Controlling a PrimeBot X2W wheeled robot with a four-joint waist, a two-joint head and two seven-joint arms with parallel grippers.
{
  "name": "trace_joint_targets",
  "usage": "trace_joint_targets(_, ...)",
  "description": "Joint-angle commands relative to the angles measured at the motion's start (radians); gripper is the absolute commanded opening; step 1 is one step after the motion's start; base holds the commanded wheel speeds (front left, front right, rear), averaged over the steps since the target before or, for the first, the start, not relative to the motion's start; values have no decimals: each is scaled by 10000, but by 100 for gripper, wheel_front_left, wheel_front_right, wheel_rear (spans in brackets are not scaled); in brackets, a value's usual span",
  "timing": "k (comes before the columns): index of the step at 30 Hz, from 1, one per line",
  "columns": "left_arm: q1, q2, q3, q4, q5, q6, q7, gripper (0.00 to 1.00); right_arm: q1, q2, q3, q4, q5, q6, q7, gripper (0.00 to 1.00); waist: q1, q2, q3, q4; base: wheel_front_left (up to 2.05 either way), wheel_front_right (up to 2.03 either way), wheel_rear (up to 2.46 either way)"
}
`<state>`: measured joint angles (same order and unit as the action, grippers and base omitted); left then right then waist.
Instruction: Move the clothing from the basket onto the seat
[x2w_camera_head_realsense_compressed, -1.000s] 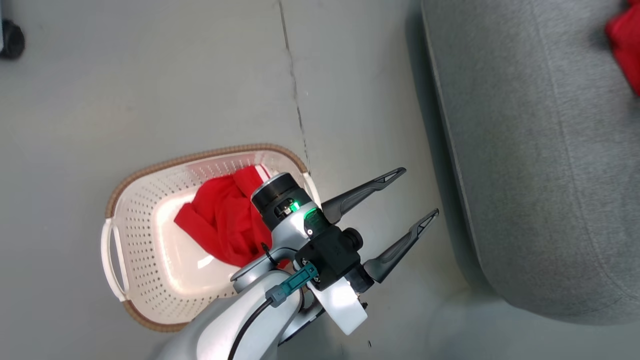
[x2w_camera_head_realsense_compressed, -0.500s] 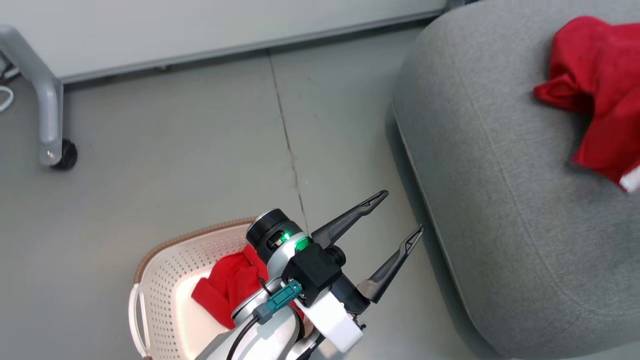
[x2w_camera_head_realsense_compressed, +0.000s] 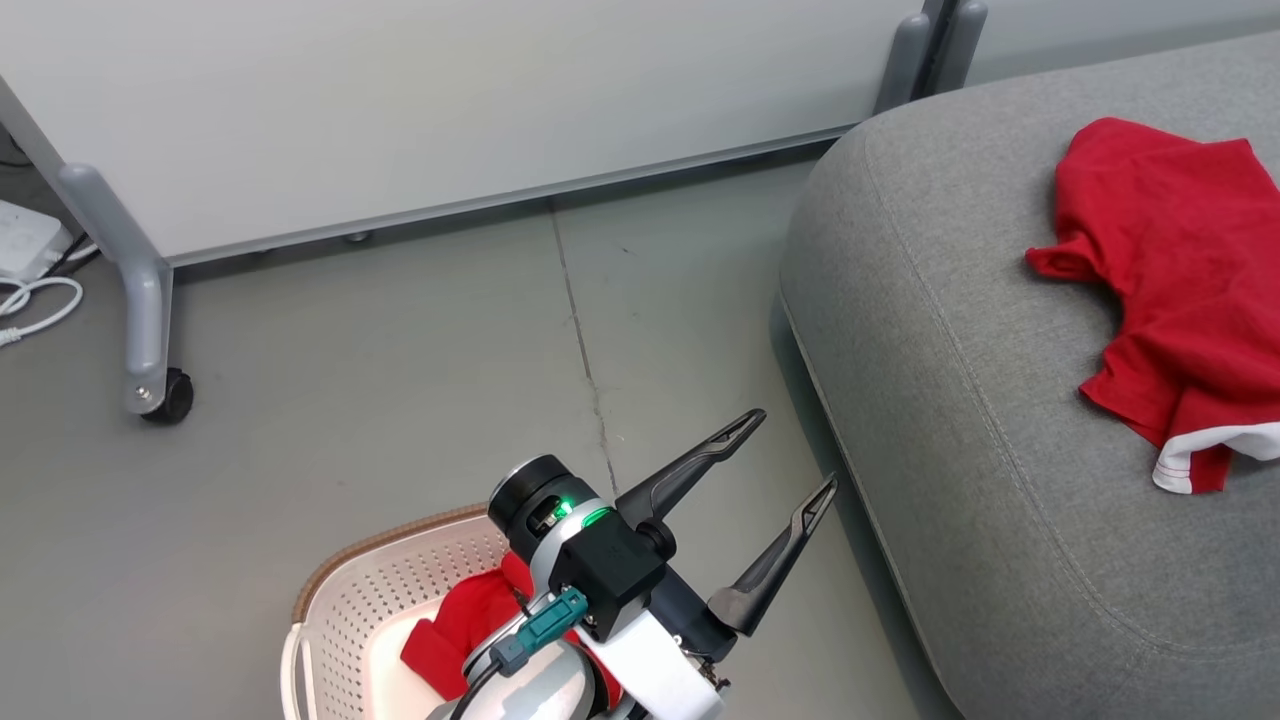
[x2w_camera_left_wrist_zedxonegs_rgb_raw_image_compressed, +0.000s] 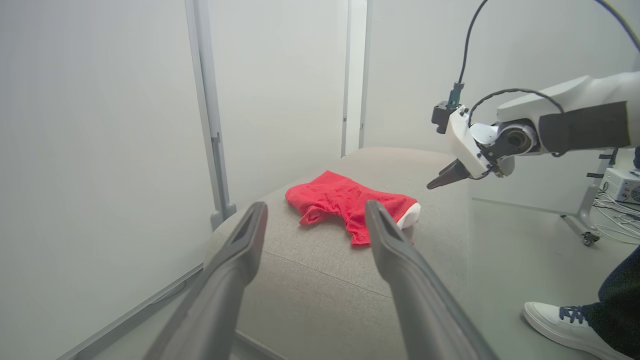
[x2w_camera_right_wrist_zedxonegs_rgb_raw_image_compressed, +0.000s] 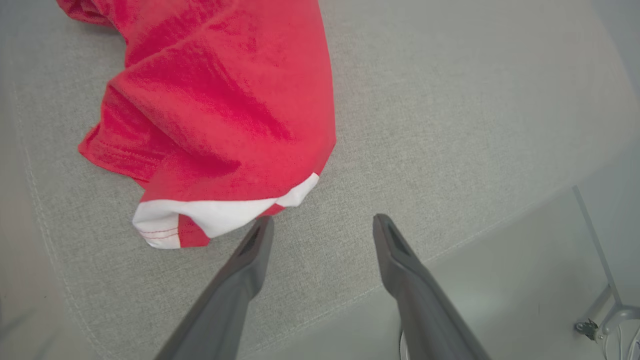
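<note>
**One garment across, one left in the basket**

One red garment (x2w_camera_head_realsense_compressed: 1170, 300) lies spread on the grey seat (x2w_camera_head_realsense_compressed: 950, 420), at two o'clock in our head view. A second garment (x2w_camera_head_realsense_compressed: 465, 625) sits bunched in the basket (x2w_camera_head_realsense_compressed: 370, 590) at seven o'clock, so we judge the job about half done. Our left gripper (x2w_camera_head_realsense_compressed: 796, 447) and right gripper (x2w_camera_right_wrist_zedxonegs_rgb_raw_image_compressed: 324, 219) both stand wide apart, holding nothing. The floor (x2w_camera_head_realsense_compressed: 400, 380) is smooth grey with one seam. A white wall panel (x2w_camera_head_realsense_compressed: 450, 100) and a castered leg (x2w_camera_head_realsense_compressed: 150, 300) stand towards ten o'clock.
</note>
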<state>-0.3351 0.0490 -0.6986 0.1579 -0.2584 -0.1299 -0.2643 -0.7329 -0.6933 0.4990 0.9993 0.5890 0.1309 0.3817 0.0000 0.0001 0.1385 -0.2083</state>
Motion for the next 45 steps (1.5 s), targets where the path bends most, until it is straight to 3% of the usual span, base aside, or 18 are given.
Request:
trace_joint_targets(1, 81, 35, 44, -36, -68, -7, 0, 100, 95, -69, 53, -211, 126, -2, -18, 100, 0, -1, -100, 10, 0, 0, 0)
trace_joint_targets(8, 530, 34, 296, -165, -270, 27, 0, 100, 529, -539, 326, -1856, 754, -2, -1082, 100, 0, -1, -876, 164, 0, 0, 0)
trace_joint_targets(17, 1232, 31, 1104, -54, -316, 295, 0, 100, 1739, -189, -257, -3993, 1176, -2, -3516, 100, 0, -1, -1733, 946, 0, 0, 0)
trace_joint_targets(21, 1478, 33, 1671, 57, -217, 394, 1, 100, 2341, 296, -512, -4687, 1003, -2, -4446, 100, 0, -1, -1863, 1332, 0, 0, 0)
trace_joint_targets(28, 1898, 25, 3087, 495, -161, 1386, 0, 100, 3354, 1430, -1012, -5912, 378, 0, -6242, 100, 0, -1, -1950, 2042, 0, 0, 0)
trace_joint_targets(34, 2087, 27, 3563, 690, 161, 1390, 0, 100, 4253, 2267, -1783, -6912, -507, 1, -6470, 100, 0, -1, -1973, 2504, 0, 0, 0)
trace_joint_targets(39, 2396, 22, 4028, 826, 261, 1519, 0, 100, 5560, 3616, -2965, -8126, -1521, -2, -6461, 100, 0, -1, -2000, 2797, 0, 0, 0)
trace_joint_targets(45, 2725, 33, 4345, 1221, 464, 1870, 0, 100, 6412, 4857, -3254, -8281, -2668, -2, -6464, 100, 0, -1, -2035, 2953, 0, 0, 0)
